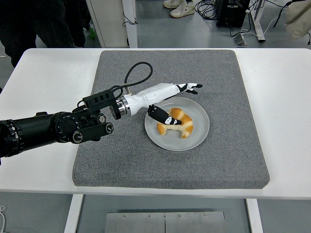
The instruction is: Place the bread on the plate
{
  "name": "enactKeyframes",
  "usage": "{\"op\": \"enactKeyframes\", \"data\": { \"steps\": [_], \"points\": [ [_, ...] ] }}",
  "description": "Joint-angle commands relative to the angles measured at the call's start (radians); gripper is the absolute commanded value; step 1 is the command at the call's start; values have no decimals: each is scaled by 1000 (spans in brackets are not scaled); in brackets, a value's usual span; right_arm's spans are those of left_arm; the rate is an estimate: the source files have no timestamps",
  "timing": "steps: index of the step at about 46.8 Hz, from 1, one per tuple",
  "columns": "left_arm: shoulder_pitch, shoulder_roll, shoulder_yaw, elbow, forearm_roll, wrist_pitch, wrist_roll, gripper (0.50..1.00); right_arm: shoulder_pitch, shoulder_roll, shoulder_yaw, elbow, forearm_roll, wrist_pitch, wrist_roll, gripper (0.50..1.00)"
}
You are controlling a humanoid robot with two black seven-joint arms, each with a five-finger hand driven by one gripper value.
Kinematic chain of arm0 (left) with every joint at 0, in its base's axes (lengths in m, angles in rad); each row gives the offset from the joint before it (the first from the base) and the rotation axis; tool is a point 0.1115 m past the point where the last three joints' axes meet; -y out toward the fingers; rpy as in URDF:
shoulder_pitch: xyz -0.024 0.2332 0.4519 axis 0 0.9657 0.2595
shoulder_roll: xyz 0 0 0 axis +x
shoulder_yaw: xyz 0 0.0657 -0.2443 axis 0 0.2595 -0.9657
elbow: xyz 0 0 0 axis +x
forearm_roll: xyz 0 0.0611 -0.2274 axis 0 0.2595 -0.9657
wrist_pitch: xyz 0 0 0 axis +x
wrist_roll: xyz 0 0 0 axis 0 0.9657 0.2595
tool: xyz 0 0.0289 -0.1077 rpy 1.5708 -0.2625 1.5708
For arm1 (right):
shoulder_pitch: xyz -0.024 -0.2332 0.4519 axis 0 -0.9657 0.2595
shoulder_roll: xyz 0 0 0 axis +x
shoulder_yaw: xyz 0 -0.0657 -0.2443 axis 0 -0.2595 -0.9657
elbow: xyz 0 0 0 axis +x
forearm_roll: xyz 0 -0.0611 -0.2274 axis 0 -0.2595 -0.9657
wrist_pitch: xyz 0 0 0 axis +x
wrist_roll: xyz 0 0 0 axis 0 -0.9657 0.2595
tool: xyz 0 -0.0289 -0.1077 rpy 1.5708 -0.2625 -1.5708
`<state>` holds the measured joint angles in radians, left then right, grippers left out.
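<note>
A golden croissant (178, 124) lies on the white round plate (199, 132) in the middle of the grey mat (171, 119). My left hand (181, 104) hangs just above the plate's left part, raised off the bread. Its fingers (189, 88) stretch out toward the right and are spread, while the thumb (164, 117) reaches over the croissant's middle. The hand holds nothing. My right arm is out of the picture.
The grey mat covers most of the white table (43, 82). A black cable (136, 77) loops up from my left wrist. People's legs and shoes stand beyond the table's far edge (29, 24).
</note>
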<state>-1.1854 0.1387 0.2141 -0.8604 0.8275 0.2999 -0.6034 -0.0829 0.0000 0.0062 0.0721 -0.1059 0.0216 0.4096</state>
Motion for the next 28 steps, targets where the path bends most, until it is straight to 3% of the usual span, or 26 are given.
{"op": "enactKeyframes", "data": {
  "steps": [1, 12, 28],
  "points": [
    [4, -7, -48, 0, -42, -2, 1, 911, 0, 0, 0, 0, 0, 0, 0, 1000],
    [-3, -4, -194, 0, -205, -94, 27, 913, -1, 0, 0, 0, 0, 0, 0, 1000],
    [-10, 7, -450, 1, -297, -123, 174, 921, 0, 0, 0, 0, 0, 0, 0, 1000]
  ]
}}
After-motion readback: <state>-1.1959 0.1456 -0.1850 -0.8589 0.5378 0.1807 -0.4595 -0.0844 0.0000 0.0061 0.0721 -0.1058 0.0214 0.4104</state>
